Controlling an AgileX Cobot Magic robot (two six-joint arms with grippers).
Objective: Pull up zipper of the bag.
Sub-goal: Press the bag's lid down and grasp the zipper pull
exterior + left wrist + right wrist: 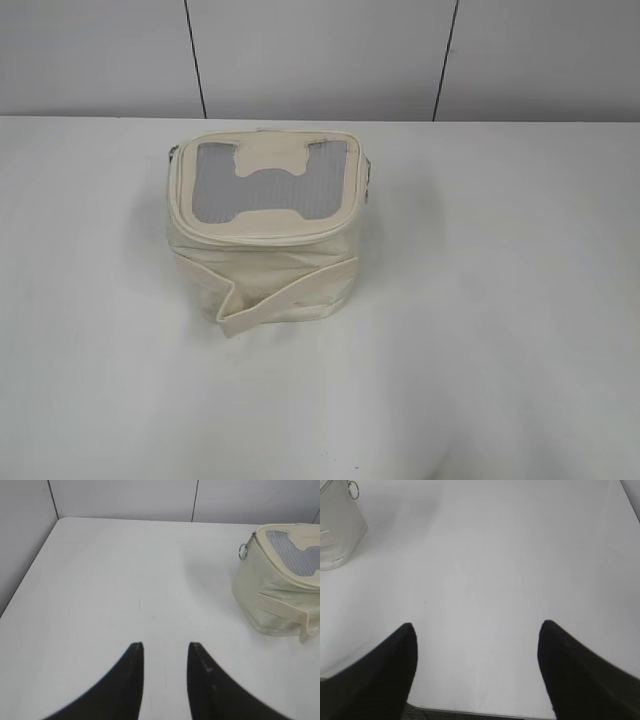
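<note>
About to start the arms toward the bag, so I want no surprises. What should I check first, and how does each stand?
1. Left gripper open, empty: ok.
2. Right gripper open, empty: ok.
3. Bag upright on the table, clear of both grippers: ok.
4. Ring pull on the bag's left end visible: ok.
5. Second ring pull visible: ok.
6. How far the zipper is closed: cannot tell.

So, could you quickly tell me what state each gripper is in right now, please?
Left gripper: open, narrow gap, holding nothing, short of the bag.
Right gripper: open wide, holding nothing, over bare table.
</note>
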